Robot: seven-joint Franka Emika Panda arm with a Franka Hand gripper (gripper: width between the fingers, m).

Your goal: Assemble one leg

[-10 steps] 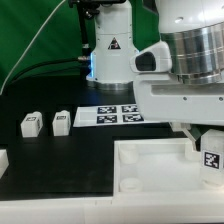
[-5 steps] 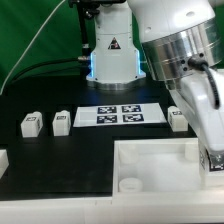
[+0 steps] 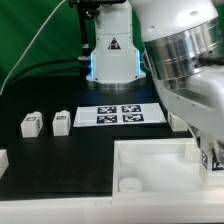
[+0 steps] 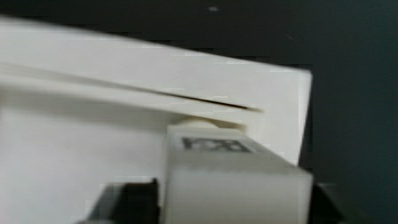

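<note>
One leg sits clamped inside the claw.

My base column is white and round, with a black triangle sticker on its front and a blue glow low on its side. My wrist is a wide silver cylinder with fine rings around it, under a smooth white shell. My claw is white too. Its fingers seem dark, but the wrist view is blurred.
</note>
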